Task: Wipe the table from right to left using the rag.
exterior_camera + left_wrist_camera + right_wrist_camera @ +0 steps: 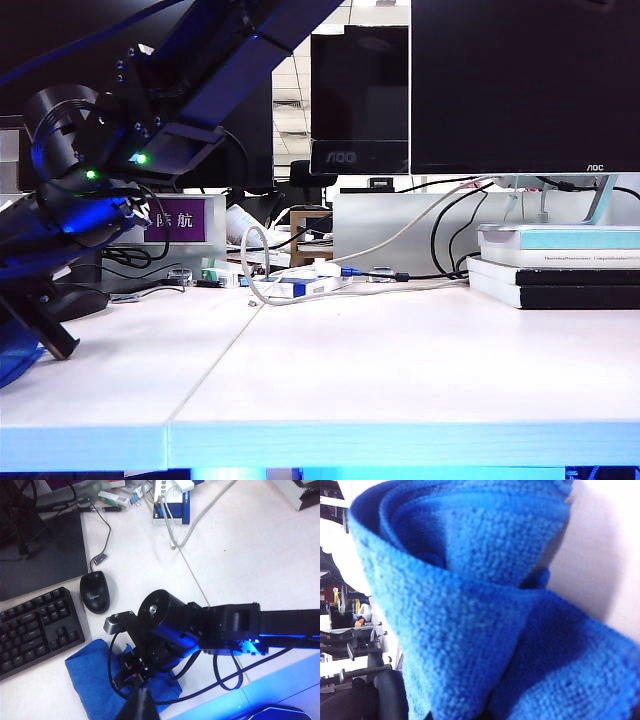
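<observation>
Rag (pixel 89 674): bright blue and rumpled, bunched up on the surface directly under my right gripper. In the right wrist view its folds (pixel 470 605) fill almost everything, pressed up close.
Right gripper (pixel 131 672): down on the rag, fingers together and pinching the cloth. My right arm reaches across to get there.
Left gripper (pixel 141 707): hanging above the right gripper and the rag. Only a dark tip shows at the edge of its own camera, but its fingers are together.
Surface (pixel 240 555): white, with a thin seam running away from my right gripper.
Mouse (pixel 95 592): black, near the right gripper, just past the rag's far edge.
Keyboard (pixel 35 630): black, beside the rag, its corner nearly touching the cloth.
</observation>
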